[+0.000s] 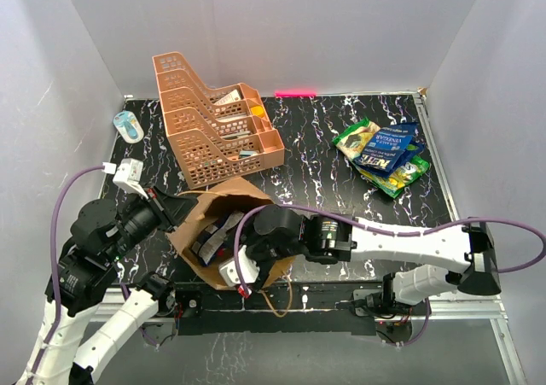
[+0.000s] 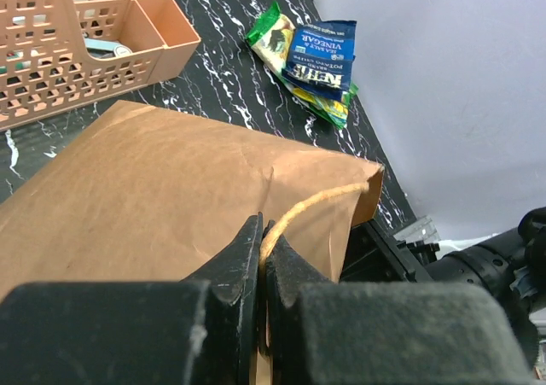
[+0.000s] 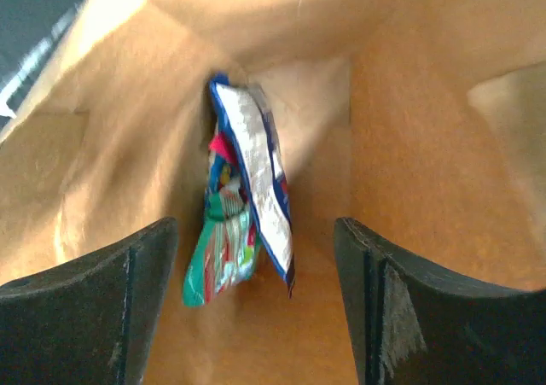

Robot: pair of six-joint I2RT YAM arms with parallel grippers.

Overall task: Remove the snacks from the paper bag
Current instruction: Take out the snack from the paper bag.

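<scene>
1. The task is part done, we judge. A pile of snacks (image 1: 384, 156) already lies on the table at the far right, well apart from the bag (image 1: 223, 204).
2. The bag stands upright at the near left, just near of the rack (image 1: 213, 120), with its mouth facing up.
3. It is not yet empty. Deep inside we see at least two packets: a silvery one with a blue edge (image 3: 260, 189) and a teal wrapper (image 3: 220, 253) touching it. We cannot tell whether more hide behind them.
4. The right gripper (image 3: 256, 230) is inside the bag, its jaws wide apart on either side of those packets and holding nothing.
5. The left gripper (image 2: 262, 231) is pinched tight on the twine handle (image 2: 317, 201), which we take to be steadying the bag.
6. What is left: bring out the packets inside and add them to the pile.
7. Writing: the blue packet (image 2: 322, 56) on the pile reads "SEA SALT & VINEGAR", upright in the left wrist view. Its brand looks like "Kettle", though it is partly cut off. The green packet (image 2: 273, 33) beneath shows no text that we can read, and the packets in the bag are too blurred.
</scene>
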